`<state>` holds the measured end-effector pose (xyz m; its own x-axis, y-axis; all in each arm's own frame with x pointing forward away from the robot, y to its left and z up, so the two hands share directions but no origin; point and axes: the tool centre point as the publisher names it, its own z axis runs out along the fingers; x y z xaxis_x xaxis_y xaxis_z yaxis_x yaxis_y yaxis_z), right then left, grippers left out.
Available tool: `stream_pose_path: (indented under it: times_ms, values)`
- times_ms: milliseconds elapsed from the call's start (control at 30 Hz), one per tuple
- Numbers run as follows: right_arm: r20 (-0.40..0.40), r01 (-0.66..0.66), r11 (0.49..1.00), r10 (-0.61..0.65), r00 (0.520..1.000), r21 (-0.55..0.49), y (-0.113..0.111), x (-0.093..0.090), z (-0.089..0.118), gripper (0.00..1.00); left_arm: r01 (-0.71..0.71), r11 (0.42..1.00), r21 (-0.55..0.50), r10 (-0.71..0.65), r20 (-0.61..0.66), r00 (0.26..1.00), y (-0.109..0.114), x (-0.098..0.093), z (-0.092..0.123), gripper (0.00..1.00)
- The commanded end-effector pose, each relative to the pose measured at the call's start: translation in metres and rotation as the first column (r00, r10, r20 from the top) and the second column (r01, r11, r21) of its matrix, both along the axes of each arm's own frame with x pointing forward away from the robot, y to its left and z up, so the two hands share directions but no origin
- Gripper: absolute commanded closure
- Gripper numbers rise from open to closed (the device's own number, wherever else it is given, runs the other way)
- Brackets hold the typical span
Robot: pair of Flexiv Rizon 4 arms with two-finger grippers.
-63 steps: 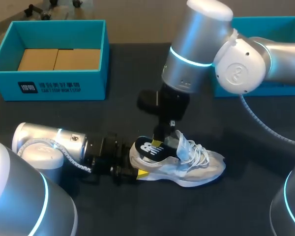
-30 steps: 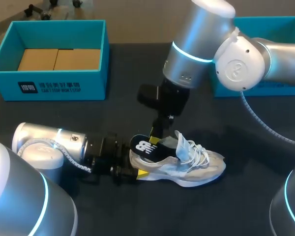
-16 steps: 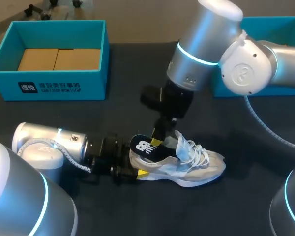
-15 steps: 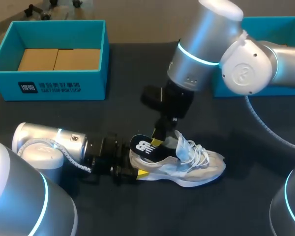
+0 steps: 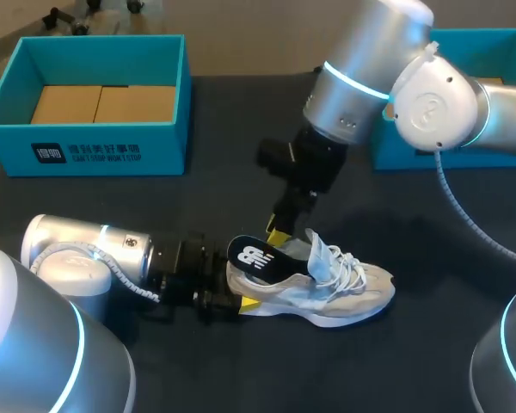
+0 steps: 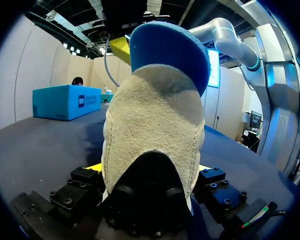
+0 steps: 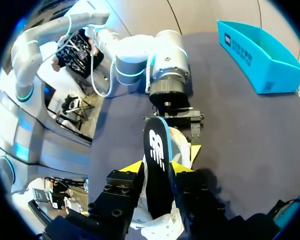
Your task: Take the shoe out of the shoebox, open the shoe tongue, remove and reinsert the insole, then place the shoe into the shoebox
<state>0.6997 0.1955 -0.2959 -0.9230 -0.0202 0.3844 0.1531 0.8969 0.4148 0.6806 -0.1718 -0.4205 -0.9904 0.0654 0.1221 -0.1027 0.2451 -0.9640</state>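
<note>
insole [image 5: 254, 258] blocks shoe [image 5: 348, 294] opening, right hand [image 5: 279, 231] above

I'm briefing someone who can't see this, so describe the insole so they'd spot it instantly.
On the dark table, find the pale grey shoe, its heel in the left gripper. The insole is the flat pad sticking out of the shoe's opening at that heel end; unlike the pale shoe, it is black with a white logo.

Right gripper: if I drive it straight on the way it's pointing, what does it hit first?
Most likely the insole, which sticks up out of the shoe and lies directly ahead of the right gripper in its wrist view. How much gap there is between them is hard to judge.
</note>
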Motion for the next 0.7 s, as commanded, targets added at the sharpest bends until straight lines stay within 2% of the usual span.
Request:
stream_pose_path:
  times_ms: [33, 300, 400, 467, 567, 633, 700]
  values:
    - [-0.028, -0.018, 0.999, 0.019, 0.999, 0.027, 0.003, 0.006, -0.012, 0.69, 0.0, 1.0, 0.004, 0.0, 0.0, 1.0, 0.0, 0.001, -0.001, 1.0]
    - [-0.057, -0.054, 0.995, 0.059, 0.997, 0.088, 0.009, 0.013, -0.02, 0.72, 0.0, 1.0, 0.004, 0.0, 0.0, 1.0, 0.0, 0.001, -0.001, 1.0]
    - [-0.063, -0.061, 0.993, 0.067, 0.996, 0.098, 0.011, 0.014, -0.023, 0.78, 0.0, 1.0, 0.004, 0.0, 0.0, 1.0, 0.0, 0.001, -0.001, 1.0]
    - [-0.067, -0.061, 0.993, 0.068, 0.995, 0.099, 0.011, 0.014, -0.024, 0.86, 0.0, 1.0, 0.004, 0.0, 0.0, 1.0, 0.0, 0.001, -0.001, 1.0]
    - [-0.069, -0.058, 0.993, 0.065, 0.995, 0.102, 0.011, 0.015, -0.025, 0.91, 0.0, 1.0, 0.004, 0.0, 0.0, 1.0, 0.0, 0.001, -0.001, 1.0]
    - [-0.071, -0.057, 0.993, 0.064, 0.995, 0.104, 0.011, 0.015, -0.026, 1.0, 0.0, 1.0, 0.004, 0.0, 0.0, 1.0, 0.0, 0.001, -0.001, 1.0]
    - [-0.071, -0.055, 0.993, 0.063, 0.995, 0.105, 0.012, 0.015, -0.026, 1.0, 0.0, 1.0, 0.004, 0.0, 0.0, 1.0, 0.0, 0.001, -0.001, 1.0]
